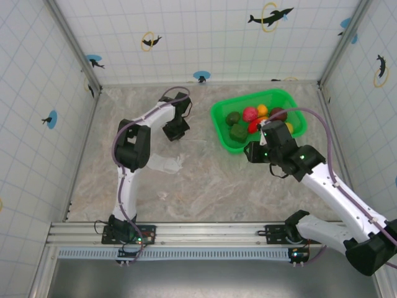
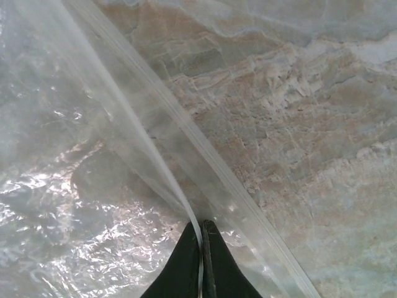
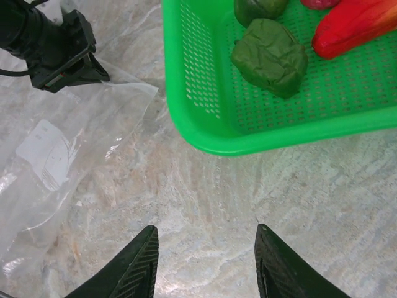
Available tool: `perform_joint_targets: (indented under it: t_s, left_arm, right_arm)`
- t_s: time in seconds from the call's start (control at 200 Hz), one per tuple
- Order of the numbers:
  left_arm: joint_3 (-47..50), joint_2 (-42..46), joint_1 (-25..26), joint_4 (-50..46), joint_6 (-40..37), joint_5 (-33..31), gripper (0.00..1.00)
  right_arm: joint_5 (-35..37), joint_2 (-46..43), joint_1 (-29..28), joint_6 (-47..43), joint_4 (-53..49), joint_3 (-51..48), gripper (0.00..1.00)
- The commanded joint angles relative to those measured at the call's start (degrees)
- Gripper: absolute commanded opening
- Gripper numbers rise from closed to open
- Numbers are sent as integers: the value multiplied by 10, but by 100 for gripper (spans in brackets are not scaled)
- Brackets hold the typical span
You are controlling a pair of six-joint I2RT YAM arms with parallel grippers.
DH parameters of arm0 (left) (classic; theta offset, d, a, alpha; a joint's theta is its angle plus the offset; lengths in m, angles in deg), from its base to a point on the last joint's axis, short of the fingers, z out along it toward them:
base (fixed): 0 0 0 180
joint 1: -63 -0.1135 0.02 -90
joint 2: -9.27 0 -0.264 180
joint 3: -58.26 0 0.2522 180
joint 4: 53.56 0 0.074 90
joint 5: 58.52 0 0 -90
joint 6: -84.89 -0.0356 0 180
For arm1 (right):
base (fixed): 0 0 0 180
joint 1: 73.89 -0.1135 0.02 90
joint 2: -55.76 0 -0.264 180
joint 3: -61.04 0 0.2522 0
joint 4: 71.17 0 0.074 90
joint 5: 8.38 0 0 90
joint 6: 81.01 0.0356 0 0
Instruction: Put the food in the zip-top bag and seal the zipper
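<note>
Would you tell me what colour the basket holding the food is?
Bright green basket, clearest in the right wrist view.

Left fingers [image 2: 186,267] pinched tightly together, right fingers [image 3: 139,267] partly open, pointing downward

The zip-top bag [image 1: 162,164] lies on the table [image 1: 205,186], one edge pinched by the left gripper [image 2: 201,226]. Most of the bag spreads to that claw's left. The zipper [image 2: 205,155] passes just to its right and runs away ahead, with bare table farther right. The basket [image 3: 186,93] sits ahead of the right gripper [image 3: 206,233], slightly to its right, with the food [image 1: 250,113] in it. The bag lies ahead to that claw's left. Under its parted jaws is bare table.
</note>
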Motion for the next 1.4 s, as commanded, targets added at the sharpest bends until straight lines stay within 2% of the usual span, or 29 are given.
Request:
perform_joint_targets:
  t_s: [0.0, 0.045, 0.175, 0.335, 0.44, 0.565, 0.681, 0.821, 1.041, 1.221, 1.301, 1.391]
  left_arm:
    - [-5, 41, 2, -19, -89, -1, 0]
    - [-2, 59, 5, -19, -114, 12, 0]
    - [12, 122, 35, -4, -177, 37, 0]
    - [60, 204, 76, 8, -195, 67, 0]
    - [95, 258, 111, 11, -211, 93, 0]
    - [155, 321, 139, 41, -231, 136, 0]
    - [238, 396, 143, 119, -233, 189, 0]
    - [269, 441, 143, 168, -229, 226, 0]
    - [294, 467, 146, 179, -216, 225, 0]
    - [281, 490, 147, 151, -210, 229, 0]
    - [260, 488, 146, 104, -207, 224, 0]
    - [212, 469, 146, 11, -215, 191, 0]
  right_arm:
    - [7, 16, -20, -14, 27, -1, 40]
    - [19, 25, -21, -8, 22, 14, 40]
    - [-35, 26, -14, -26, 69, 24, 40]
    - [-84, 36, -7, -16, 117, 17, 42]
    - [-143, 50, -13, -13, 156, 8, 45]
    - [-185, 69, -22, -9, 206, 0, 55]
    - [-195, 96, -26, 8, 237, -11, 66]
    - [-205, 135, -40, 13, 251, -4, 68]
    - [-177, 196, -57, 22, 242, 20, 62]
    - [-147, 218, -49, 36, 230, 15, 48]
    - [-108, 214, -48, 30, 213, 16, 42]
    - [-71, 208, -39, 19, 185, 8, 37]
